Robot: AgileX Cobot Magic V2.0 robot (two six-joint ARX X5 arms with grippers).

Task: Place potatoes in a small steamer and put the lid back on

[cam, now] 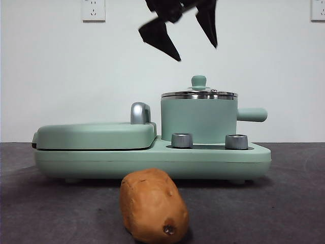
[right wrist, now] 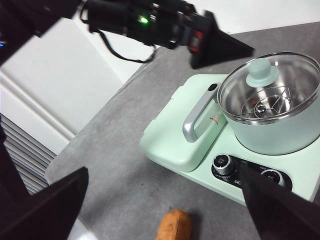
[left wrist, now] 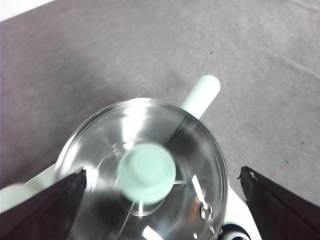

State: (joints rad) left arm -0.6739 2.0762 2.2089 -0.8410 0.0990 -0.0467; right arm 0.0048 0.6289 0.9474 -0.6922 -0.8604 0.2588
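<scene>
Lid removal, opening step: my left gripper (cam: 195, 48) hangs wide open and empty above the lid (cam: 199, 93) seated on the small steamer (cam: 199, 119); potato (cam: 153, 205) waits on the table (cam: 284, 203); next I descend onto the knob (left wrist: 146, 172).

Clear air over lid knob (cam: 198, 81).
Left gripper (cam: 189, 38) hangs apart above it, jaws spread. Potato (cam: 153, 205) alone on open table (cam: 294, 203); far side apparently unobstructed.

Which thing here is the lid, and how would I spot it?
Find the wide mint-green cooker on the dark table. At one end stands a round green pot with a stubby side handle. The lid sits on that pot: a steel-rimmed glass disc with a small green knob, unlike the flat opaque green cover beside it.
</scene>
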